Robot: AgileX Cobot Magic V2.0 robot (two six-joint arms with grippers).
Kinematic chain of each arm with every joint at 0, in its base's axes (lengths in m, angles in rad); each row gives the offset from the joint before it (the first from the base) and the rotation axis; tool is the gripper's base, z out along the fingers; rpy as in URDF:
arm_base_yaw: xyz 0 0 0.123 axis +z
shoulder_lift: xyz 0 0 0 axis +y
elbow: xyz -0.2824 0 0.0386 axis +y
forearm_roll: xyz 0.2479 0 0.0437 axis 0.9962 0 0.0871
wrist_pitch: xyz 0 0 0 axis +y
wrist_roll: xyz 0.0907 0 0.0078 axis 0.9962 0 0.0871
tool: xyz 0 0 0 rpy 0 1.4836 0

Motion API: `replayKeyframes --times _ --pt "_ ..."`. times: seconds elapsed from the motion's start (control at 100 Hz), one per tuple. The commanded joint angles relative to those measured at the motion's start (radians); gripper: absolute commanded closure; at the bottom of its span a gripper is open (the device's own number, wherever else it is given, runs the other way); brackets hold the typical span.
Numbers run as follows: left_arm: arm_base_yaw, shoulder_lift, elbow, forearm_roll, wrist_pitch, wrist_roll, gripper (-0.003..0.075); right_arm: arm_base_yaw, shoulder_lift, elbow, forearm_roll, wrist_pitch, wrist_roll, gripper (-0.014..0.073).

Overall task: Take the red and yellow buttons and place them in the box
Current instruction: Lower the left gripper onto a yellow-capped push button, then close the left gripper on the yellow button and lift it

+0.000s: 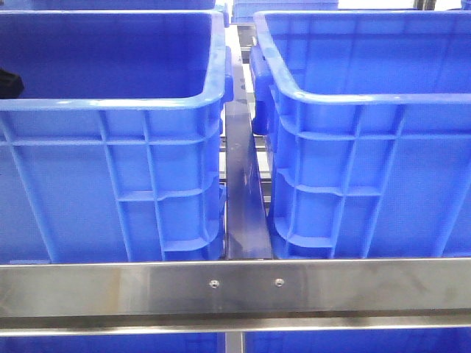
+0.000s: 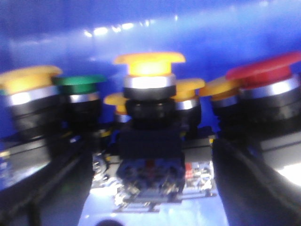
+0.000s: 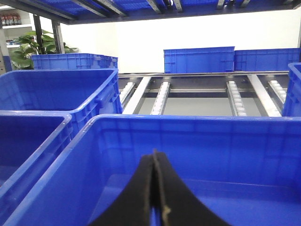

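Observation:
In the left wrist view, several push buttons stand on a blue crate floor [image 2: 155,216]. A yellow button [image 2: 149,66] with a black body is in the middle, and a red button [image 2: 263,73] stands to one side. My left gripper [image 2: 150,188] is open, one dark finger on each side of the yellow button's base, with gaps on both sides. In the front view only a dark bit of the left arm [image 1: 9,82] shows inside the left crate [image 1: 110,103]. My right gripper [image 3: 154,160] is shut on nothing and hangs over the inside of a blue crate [image 3: 188,123].
A green button [image 2: 79,81] and more yellow ones [image 2: 29,77] crowd around the middle one. The right crate [image 1: 368,95] stands beside the left one with a narrow gap between. A steel rail [image 1: 235,287] runs along the front. Roller tracks [image 3: 160,96] and more crates lie behind.

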Motion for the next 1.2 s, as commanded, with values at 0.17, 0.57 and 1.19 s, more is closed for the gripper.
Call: replayKeyframes --times 0.17,0.57,1.19 --pt "0.0 -0.037 -0.034 0.01 -0.069 0.0 0.0279 -0.005 0.005 -0.026 0.017 0.005 -0.01 0.0662" --pt "0.0 -0.037 -0.034 0.01 -0.069 0.0 0.0447 -0.005 0.005 -0.026 0.017 0.005 -0.01 0.0662" --pt "-0.002 -0.189 -0.034 -0.039 0.039 0.0 0.0584 -0.005 0.005 -0.026 0.017 0.005 -0.01 0.0662"
